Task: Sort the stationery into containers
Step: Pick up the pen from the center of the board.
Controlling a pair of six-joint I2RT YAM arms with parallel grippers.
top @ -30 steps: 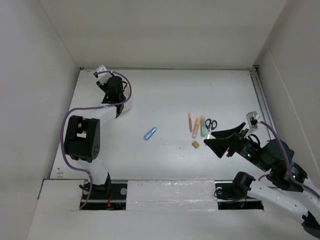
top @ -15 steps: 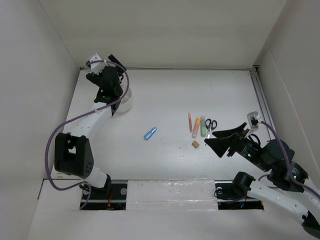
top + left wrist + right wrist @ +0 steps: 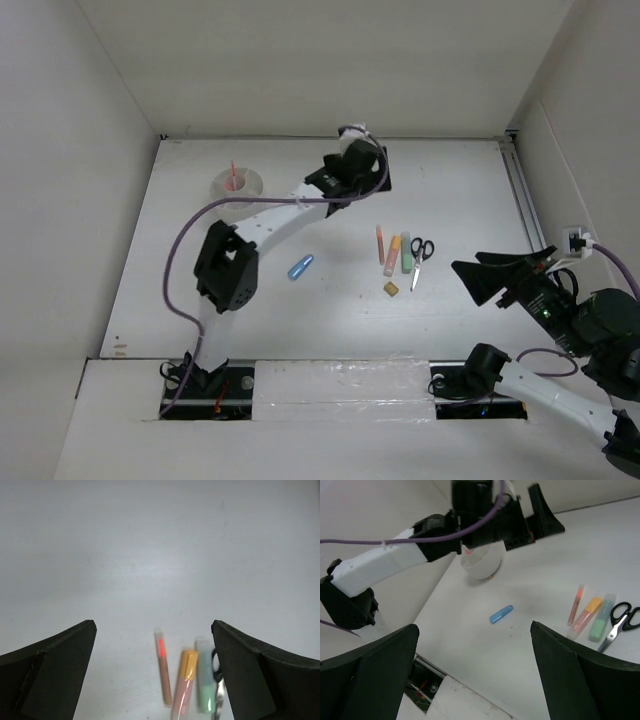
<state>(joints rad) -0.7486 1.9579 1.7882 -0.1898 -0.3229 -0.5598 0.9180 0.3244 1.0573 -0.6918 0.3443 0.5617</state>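
**Left gripper** (image 3: pixel 372 168) – jaws spread wide and holding nothing. It hangs over the far middle of the table (image 3: pixel 460 180), just beyond the far end of the stationery row. In its wrist view the two dark fingers (image 3: pixel 55 665) frame bare table, with the row showing low between them.

**Right gripper** (image 3: pixel 468 262) – jaws also wide apart and empty. It is raised at the right side of the table, apart from the scissors. Its wrist view looks across the table towards the left arm and the cup.

**Stationery row** – four pieces lying side by side right of centre, lengthwise from near to far. Listed from left to right:
- pink pen (image 3: pixel 380 244), thin, set slightly apart from its neighbour
- orange highlighter (image 3: pixel 392 255)
- green highlighter (image 3: pixel 407 253), close against the orange one
- scissors (image 3: pixel 420 255), black handles at the far end and blades pointing to the near edge

**Eraser cube** (image 3: pixel 391 288) – small and tan, alone on the table just nearer than the orange highlighter's near end.

**Blue capsule** (image 3: pixel 301 267) – lies alone and slantwise left of the row, between it and the left arm's elbow.

**White cup** (image 3: pixel 250 186) – low and round, in the far-left part of the table, well apart from the row. One red pen (image 3: pixel 234 172) stands in it, its top above the rim; which compartment cannot be told.
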